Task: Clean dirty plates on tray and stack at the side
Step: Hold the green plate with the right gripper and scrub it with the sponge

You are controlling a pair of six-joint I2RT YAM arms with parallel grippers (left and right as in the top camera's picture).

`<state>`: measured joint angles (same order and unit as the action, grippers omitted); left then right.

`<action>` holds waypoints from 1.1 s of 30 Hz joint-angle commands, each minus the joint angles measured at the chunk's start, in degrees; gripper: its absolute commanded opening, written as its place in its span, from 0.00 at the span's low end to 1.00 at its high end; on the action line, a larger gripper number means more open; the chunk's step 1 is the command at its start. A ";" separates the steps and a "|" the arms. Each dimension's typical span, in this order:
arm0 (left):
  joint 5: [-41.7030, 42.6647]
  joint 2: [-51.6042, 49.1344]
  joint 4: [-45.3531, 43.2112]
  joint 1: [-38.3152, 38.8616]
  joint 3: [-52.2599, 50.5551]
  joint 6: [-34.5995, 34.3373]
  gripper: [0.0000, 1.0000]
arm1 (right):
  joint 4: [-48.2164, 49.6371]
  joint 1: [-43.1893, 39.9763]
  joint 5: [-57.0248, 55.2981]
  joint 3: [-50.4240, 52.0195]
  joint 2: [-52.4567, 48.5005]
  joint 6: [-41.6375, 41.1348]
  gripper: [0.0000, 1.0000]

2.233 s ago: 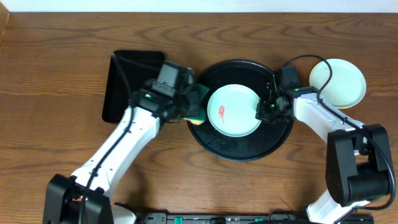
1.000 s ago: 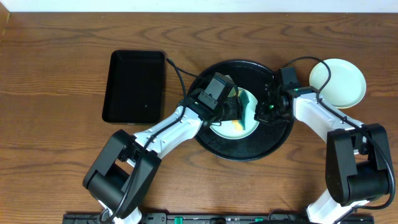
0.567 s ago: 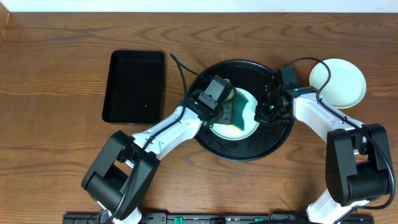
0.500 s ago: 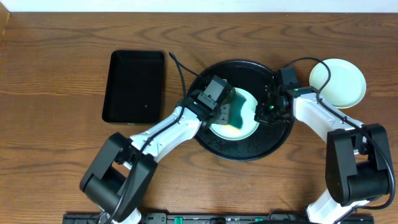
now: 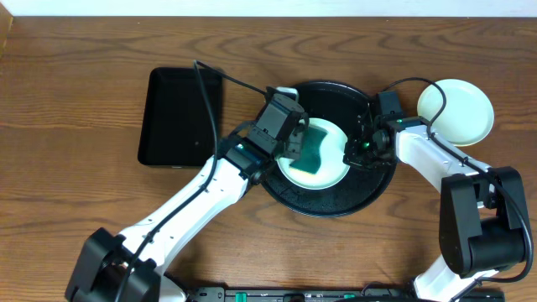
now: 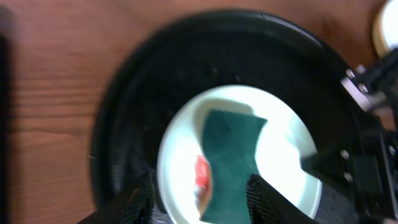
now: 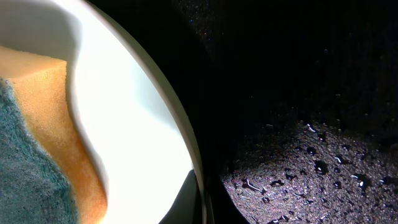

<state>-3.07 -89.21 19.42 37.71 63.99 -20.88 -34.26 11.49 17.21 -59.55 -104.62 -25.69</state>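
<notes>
While the left gripper (image 6: 199,191) holds its jaws apart above the green sponge (image 6: 231,155) and the right gripper (image 5: 357,151) pinches the mint-green plate (image 6: 283,140) centred in the round black tray (image 5: 327,204), a weak closing may skate past the red smear (image 6: 201,173); hard scrubbing may tug the rim free.

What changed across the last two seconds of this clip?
The left gripper carried the green sponge from the round tray's left rim onto the mint plate, left it lying there and pulled back, fingers apart. Unchanged: the right gripper pinching the plate's rim, the rectangular tray, the side plate.
</notes>
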 commanded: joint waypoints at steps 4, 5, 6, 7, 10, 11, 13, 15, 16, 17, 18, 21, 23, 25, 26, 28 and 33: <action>8.35 -7.87 -2.21 0.07 0.74 0.72 0.49 | -0.04 -0.02 0.87 -0.02 -0.63 -0.37 0.01; 9.16 -9.20 -2.97 0.07 0.74 0.74 0.49 | -0.02 -0.02 0.87 -0.02 -0.63 -0.37 0.01; 9.79 -10.45 -3.72 0.07 0.74 0.72 0.49 | 0.00 -0.02 0.87 -0.02 -0.63 -0.37 0.01; 10.43 -11.85 -4.61 0.09 0.74 0.72 0.49 | 0.00 -0.02 0.85 -0.02 -0.63 -0.37 0.01; 11.28 -14.80 -6.51 0.33 0.74 0.72 0.49 | 0.00 -0.02 0.81 -0.02 -0.63 0.11 0.01; 11.26 -15.45 -6.84 0.44 0.74 0.74 0.49 | 0.00 -0.02 0.83 -0.02 -0.63 0.50 0.01; 11.30 -16.44 -7.10 0.66 0.74 0.72 0.49 | -0.02 -0.02 0.83 -0.02 -0.63 0.57 0.01; 11.50 -16.96 -6.99 0.98 0.74 0.72 0.49 | 0.04 -0.02 0.83 -0.02 -0.63 0.68 0.01; 11.47 -17.11 -6.88 1.20 0.74 0.72 0.49 | 0.13 -0.02 0.83 -0.02 -0.63 0.66 0.01; 11.47 -17.16 -6.86 1.44 0.74 0.72 0.49 | 0.17 -0.02 0.83 -0.02 -0.63 0.66 0.01; 11.47 -17.18 -6.86 1.66 0.74 0.74 0.49 | 0.20 -0.02 0.81 -0.02 -0.63 0.66 0.01; 11.41 -17.20 -6.95 2.43 0.74 0.76 0.43 | 0.20 -0.02 0.83 -0.02 -0.63 0.68 0.01; 10.67 -17.18 -6.93 2.67 0.74 1.05 0.42 | 0.11 -0.02 0.83 -0.02 -0.63 0.68 0.01; 8.13 -17.18 -6.80 2.67 0.74 1.22 0.42 | -0.02 -0.02 0.83 -0.02 -0.63 0.68 0.01; 6.43 -17.18 -6.64 2.64 0.74 1.22 0.42 | -0.09 -0.02 0.83 -0.02 -0.63 0.70 0.01; 2.80 -17.09 -6.21 2.67 0.74 2.34 0.42 | -0.35 -0.04 0.83 -0.02 -0.63 0.96 0.01; -1.38 -16.90 -5.55 2.67 0.74 5.07 0.43 | -0.98 -0.02 0.81 -0.02 -0.63 2.19 0.01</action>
<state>0.51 -105.89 13.47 40.25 63.99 -18.61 -34.72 11.49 17.32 -59.55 -104.62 -25.12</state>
